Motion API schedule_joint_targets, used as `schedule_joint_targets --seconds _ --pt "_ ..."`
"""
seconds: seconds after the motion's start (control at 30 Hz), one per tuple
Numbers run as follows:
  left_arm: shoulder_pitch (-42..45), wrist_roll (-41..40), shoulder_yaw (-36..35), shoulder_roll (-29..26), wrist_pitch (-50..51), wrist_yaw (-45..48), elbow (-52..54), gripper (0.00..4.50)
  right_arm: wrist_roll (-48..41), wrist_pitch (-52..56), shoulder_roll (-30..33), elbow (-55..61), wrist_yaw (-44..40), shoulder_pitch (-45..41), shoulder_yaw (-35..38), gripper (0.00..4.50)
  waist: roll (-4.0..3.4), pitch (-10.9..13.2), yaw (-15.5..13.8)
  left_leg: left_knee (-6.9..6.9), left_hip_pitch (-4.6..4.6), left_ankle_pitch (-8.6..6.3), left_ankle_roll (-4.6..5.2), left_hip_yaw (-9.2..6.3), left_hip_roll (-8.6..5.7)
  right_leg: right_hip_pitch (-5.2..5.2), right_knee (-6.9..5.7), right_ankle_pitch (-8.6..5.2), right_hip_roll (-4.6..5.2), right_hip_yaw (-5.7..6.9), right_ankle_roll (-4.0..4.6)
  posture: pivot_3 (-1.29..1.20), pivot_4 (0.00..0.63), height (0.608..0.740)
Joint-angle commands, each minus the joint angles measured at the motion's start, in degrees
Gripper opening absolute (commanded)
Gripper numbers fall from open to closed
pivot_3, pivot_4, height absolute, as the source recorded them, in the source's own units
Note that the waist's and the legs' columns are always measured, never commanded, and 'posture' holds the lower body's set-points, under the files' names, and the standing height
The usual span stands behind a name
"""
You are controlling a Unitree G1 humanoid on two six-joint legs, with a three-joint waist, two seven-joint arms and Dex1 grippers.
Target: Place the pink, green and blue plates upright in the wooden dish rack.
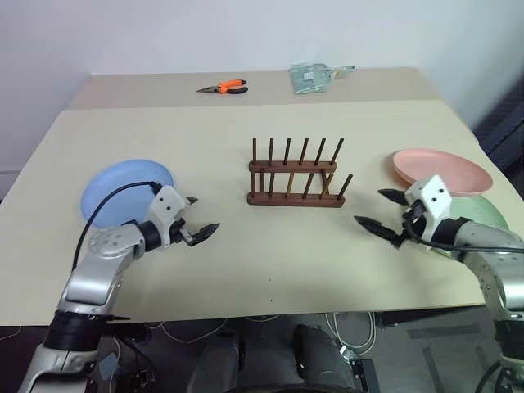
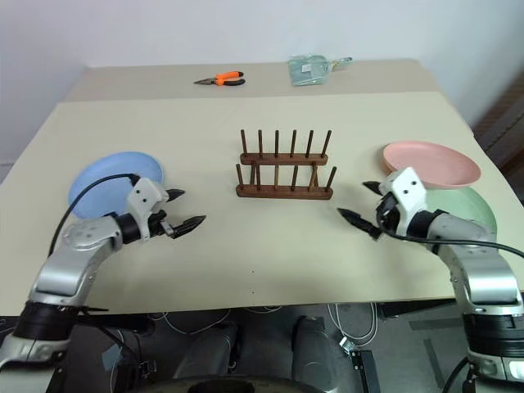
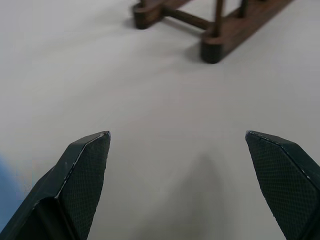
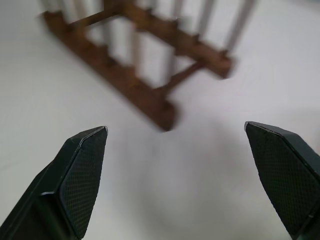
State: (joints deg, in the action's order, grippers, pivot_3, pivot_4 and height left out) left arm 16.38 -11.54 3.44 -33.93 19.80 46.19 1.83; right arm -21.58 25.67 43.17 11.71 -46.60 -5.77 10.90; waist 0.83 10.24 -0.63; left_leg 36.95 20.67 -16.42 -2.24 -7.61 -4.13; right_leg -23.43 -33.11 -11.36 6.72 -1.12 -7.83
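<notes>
Three plates flat on table (image 1: 246, 270): blue plate (image 1: 123, 187) left, pink plate (image 1: 442, 169) overlapping green plate (image 1: 483, 214) right, dish rack (image 1: 295, 173) centre, bare. Left wrist: left gripper (image 3: 177, 145) spread wide, holding nothing. Right wrist: right gripper (image 4: 175, 140) likewise.

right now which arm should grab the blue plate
Left. The blue plate lies flat on the robot's left side, right beside the open left gripper. The right gripper is across the table, past the dish rack.
</notes>
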Motion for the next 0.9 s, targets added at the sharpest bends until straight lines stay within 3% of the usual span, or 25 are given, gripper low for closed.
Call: schedule_joint_targets --seconds 0.03,0.37,0.47,0.63,0.9 --pt "6.34 3.44 5.41 1.76 -4.48 3.57 -7.12 4.43 -0.8 1.07 -1.31 6.54 2.22 1.79 0.29 4.5 0.01 0.0 -0.15 0.03 0.02 0.0 0.0 0.01 0.0 0.01 0.0 0.0 0.0 0.0 0.0 0.0 0.15 0.74" --pt "28.36 10.7 12.97 16.8 -16.88 6.95 -43.62 4.43 -0.87 4.05 -3.77 17.45 8.98 9.82 3.05 4.5 0.1 -0.03 -0.25 0.14 0.35 0.01 0.02 -0.1 -0.09 -0.15 0.04 0.13 0.03 0.12 -0.24 0.0 0.15 0.74" --pt "29.64 11.39 12.39 17.92 -19.54 7.65 -47.16 3.09 -0.46 4.99 -3.88 19.2 10.32 10.99 3.17 4.5 0.15 -0.06 -0.2 0.14 0.33 0.01 0.02 -0.11 -0.07 -0.11 0.04 0.11 0.03 0.14 -0.27 0.0 0.15 0.74" --pt "27.18 10.26 12.07 17.88 -21.12 11.68 -42.45 0.76 -0.14 5.12 -2.35 18.94 10.19 12.45 5.08 4.5 0.16 -0.06 -0.16 0.16 0.3 0.01 0.02 -0.12 -0.04 -0.08 0.02 0.11 0.03 0.14 -0.26 0.0 0.15 0.74" --pt "16.5 9.43 16.16 13.97 -14.76 17.89 -18.03 0.78 0.4 4.27 3.81 13.66 4.65 16.15 10.8 4.5 0.13 -0.06 -0.23 0.11 0.34 -0.02 0.06 -0.15 -0.05 -0.1 0.03 0.11 0.03 0.14 -0.26 0.0 0.15 0.74"
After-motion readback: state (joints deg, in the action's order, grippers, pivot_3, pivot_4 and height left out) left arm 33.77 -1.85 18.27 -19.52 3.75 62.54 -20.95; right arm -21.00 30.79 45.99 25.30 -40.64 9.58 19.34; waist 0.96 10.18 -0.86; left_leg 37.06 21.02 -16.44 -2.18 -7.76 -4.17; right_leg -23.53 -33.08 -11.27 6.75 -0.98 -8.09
